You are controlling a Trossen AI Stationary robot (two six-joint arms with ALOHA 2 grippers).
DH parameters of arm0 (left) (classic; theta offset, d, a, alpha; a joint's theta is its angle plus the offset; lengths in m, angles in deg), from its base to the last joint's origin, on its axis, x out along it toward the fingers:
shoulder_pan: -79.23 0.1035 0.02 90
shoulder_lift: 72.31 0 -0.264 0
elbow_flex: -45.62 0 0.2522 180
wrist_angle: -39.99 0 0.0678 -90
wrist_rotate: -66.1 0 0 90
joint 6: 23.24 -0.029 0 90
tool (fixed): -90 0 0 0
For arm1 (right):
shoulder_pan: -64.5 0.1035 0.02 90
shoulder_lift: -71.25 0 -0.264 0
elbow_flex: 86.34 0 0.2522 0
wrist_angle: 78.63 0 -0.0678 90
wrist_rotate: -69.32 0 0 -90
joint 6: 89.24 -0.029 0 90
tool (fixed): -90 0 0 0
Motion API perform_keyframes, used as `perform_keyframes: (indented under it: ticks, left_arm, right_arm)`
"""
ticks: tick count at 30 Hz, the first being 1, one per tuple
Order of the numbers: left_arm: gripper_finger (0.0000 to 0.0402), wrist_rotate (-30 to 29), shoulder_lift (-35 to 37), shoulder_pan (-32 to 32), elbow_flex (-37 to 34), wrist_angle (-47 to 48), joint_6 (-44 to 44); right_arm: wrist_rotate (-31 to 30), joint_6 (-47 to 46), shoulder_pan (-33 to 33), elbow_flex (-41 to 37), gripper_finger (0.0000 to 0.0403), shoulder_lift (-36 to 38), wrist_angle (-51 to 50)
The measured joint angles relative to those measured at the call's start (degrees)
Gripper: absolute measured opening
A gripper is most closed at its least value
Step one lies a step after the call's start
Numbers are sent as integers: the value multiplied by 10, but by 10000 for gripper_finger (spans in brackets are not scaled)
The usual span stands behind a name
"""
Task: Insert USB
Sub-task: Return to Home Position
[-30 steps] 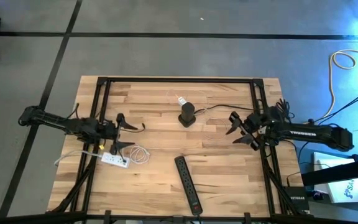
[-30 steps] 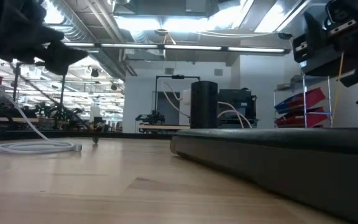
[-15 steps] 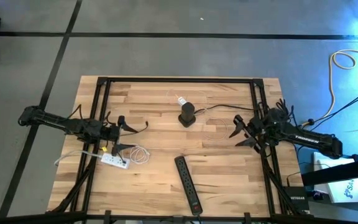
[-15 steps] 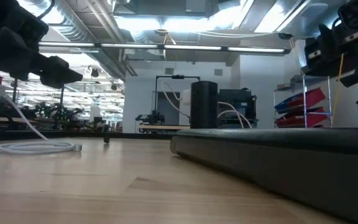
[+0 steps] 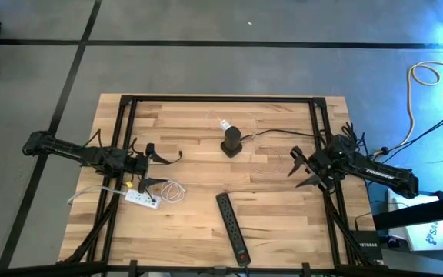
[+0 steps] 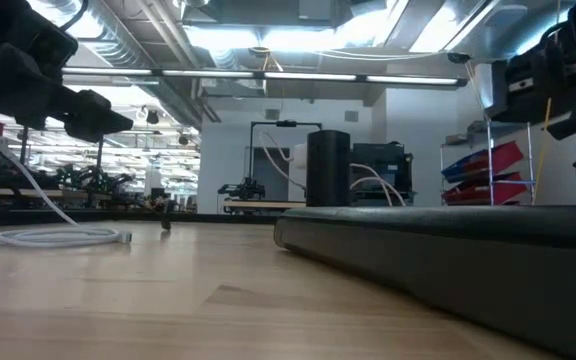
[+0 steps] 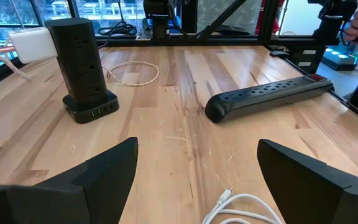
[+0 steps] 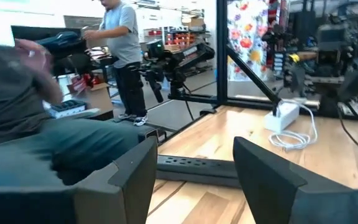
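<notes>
- Looking down, we see the left tool [image 5: 157,165] spread wide beside the white outlet extension [image 5: 142,198].
- We see the right tool [image 5: 294,168] only partly open; a black power strip [image 5: 233,228] and a black tower [image 5: 231,141] sit between them.

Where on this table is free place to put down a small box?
Free: the bare table between the left gripper and the black tower outlet; also between the black power strip and the right gripper. Crowded: around the white outlet extension and its coiled cable.

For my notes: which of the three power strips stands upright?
The black tower power strip; the white outlet extension and the long black power strip lie flat.
</notes>
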Motion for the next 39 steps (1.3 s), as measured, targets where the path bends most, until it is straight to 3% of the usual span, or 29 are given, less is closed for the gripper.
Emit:
perform_keyframes:
  ticks: [39]
  left_arm:
    - [314, 0, 0, 0, 0, 0, 0]
  right_arm:
    - [-9, -8, 0, 0, 193, -7, -24]
